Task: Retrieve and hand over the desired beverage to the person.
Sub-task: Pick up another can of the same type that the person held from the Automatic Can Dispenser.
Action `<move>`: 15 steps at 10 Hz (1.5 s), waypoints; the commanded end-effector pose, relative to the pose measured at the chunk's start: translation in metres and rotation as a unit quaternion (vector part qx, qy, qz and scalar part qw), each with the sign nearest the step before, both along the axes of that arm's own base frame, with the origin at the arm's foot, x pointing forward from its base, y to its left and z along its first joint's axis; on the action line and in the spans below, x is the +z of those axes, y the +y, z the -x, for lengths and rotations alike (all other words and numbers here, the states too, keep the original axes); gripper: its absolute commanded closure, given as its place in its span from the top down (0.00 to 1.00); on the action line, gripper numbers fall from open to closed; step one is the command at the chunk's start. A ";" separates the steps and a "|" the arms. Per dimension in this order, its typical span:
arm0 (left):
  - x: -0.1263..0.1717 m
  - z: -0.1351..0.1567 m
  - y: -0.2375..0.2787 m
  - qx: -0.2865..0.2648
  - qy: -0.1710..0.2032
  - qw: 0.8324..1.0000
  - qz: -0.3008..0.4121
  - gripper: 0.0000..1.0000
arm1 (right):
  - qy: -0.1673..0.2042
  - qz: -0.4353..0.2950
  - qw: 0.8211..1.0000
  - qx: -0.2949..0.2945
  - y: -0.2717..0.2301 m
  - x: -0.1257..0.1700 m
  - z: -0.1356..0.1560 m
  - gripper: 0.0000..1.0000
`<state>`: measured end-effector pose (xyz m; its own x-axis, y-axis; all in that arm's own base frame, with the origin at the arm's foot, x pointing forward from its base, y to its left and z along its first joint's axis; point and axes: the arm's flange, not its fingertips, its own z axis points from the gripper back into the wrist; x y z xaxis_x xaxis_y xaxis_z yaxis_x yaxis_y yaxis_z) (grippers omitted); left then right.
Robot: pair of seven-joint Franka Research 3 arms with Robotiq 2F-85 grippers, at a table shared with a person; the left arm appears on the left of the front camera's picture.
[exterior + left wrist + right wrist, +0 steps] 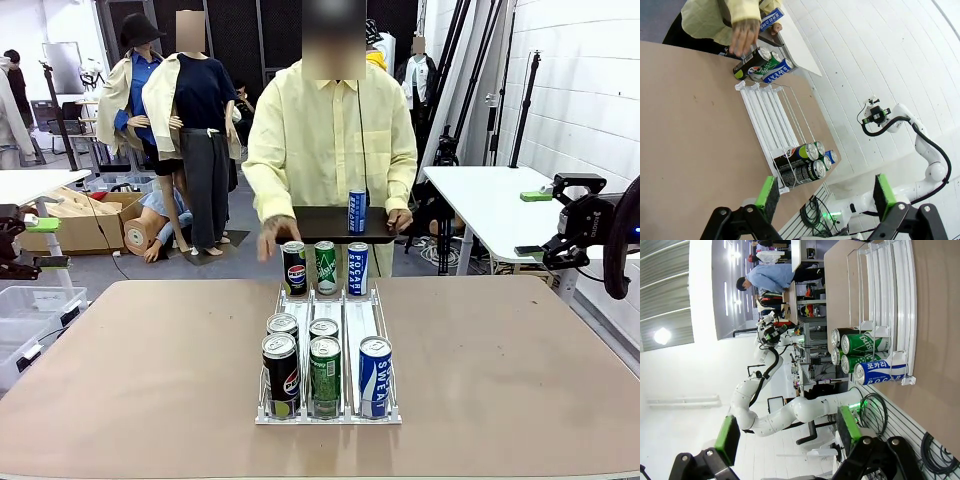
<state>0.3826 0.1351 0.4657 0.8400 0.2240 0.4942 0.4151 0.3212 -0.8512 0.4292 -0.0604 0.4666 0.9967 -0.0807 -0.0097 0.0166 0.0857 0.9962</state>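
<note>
Broad brown tabletop [150, 350] across the lower front view, matte, carrying a white wire rack [330, 416] at centre that runs from the near edge toward the far edge. At the rack's near end, upright in a row: a black Pepsi can [280, 372], a green can [325, 375], a blue Pocari Sweat can [374, 375], with two more cans close behind. At the far end, three further cans [326, 267] side by side. Behind the far edge, upper centre, the person [330, 130] in a pale-yellow shirt, holding a black tray [320, 226] with one blue can [357, 211] upright on it. The person's hand [275, 235] just behind the far Pepsi can, contact impossible to tell. White brick wall and white side table [480, 200] at upper right; cardboard box [80, 225] and clear plastic bin [30, 310] at left. Wide bare tabletop on both sides of the rack, near edge unobstructed. Left gripper [826, 197] at the bottom of its wrist view, green pads apart, nothing between them. Right gripper [789, 436] likewise spread and empty, off the table's side; right arm [585, 220] at the right frame edge.
</note>
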 end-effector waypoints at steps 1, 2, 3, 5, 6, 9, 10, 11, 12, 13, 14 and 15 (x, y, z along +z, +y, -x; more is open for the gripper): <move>0.002 0.001 0.000 0.002 -0.002 1.000 0.009 1.00 | 0.000 0.006 1.000 -0.003 0.001 0.001 0.000 1.00; 0.002 0.001 0.000 0.002 -0.002 1.000 0.009 1.00 | 0.000 0.006 1.000 -0.003 0.001 0.001 0.000 1.00; 0.002 0.001 0.000 0.002 -0.002 1.000 0.009 1.00 | 0.000 0.006 1.000 -0.003 0.001 0.001 0.000 1.00; 0.002 0.001 0.000 0.002 -0.002 1.000 0.009 1.00 | 0.000 0.006 1.000 -0.003 0.001 0.001 0.000 1.00; 0.000 0.000 0.000 0.000 0.000 1.000 0.000 1.00 | 0.000 0.006 1.000 -0.003 0.001 0.001 0.000 1.00; 0.018 -0.005 -0.038 -0.060 0.042 0.996 -0.058 1.00 | 0.000 0.006 1.000 -0.003 0.001 0.001 0.000 1.00; 0.027 -0.004 -0.060 -0.080 0.049 0.990 -0.103 1.00 | 0.000 0.006 1.000 -0.003 0.001 0.001 0.000 1.00; 0.036 -0.002 -0.081 -0.097 0.059 0.982 -0.152 1.00 | 0.000 0.006 1.000 -0.003 0.001 0.001 0.000 1.00; 0.044 0.002 -0.106 -0.117 0.065 0.971 -0.196 1.00 | 0.000 0.006 1.000 -0.003 0.001 0.001 0.000 1.00; 0.050 0.004 -0.133 -0.133 0.067 0.959 -0.240 1.00 | 0.000 0.006 1.000 -0.003 0.001 0.001 0.000 1.00; 0.056 0.008 -0.162 -0.152 0.070 0.946 -0.279 1.00 | 0.000 0.006 1.000 -0.003 0.001 0.001 0.000 1.00; 0.061 0.010 -0.186 -0.169 0.079 0.932 -0.310 1.00 | 0.000 0.006 1.000 -0.003 0.001 0.001 0.000 1.00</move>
